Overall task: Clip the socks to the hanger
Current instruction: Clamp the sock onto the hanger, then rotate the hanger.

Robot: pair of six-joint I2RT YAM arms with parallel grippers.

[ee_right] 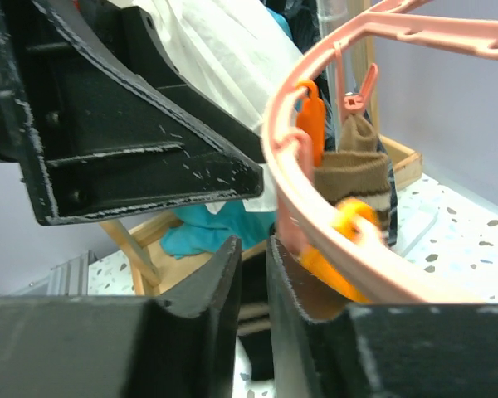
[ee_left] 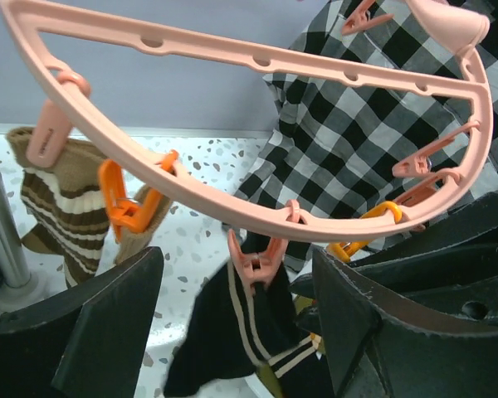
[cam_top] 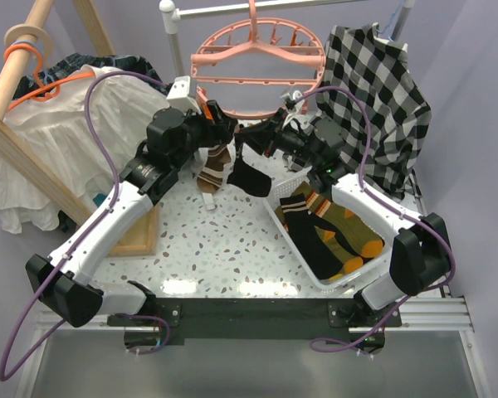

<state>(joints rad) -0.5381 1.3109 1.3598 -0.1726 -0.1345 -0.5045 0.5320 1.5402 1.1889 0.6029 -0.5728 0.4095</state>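
Behind the hanger (cam_top: pixel 258 62) a checked shirt (cam_top: pixel 378 91) is hung; a black sock (cam_top: pixel 250 177) hangs from a clip beside the right fingers (ee_right: pixel 253 286), while the left fingers (ee_left: pixel 116 332) are spread empty beneath the ring.

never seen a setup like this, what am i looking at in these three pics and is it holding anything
Two robot arms are bolted to a table's near edge. The overhead picture shows both; the other two come from cameras on each wrist. The left end effector is open, near the pink hanger. The right end effector is nearly shut but empty, beside a black sock hanging from a clip. A brown striped sock is already clipped. More socks wait in a white basket.
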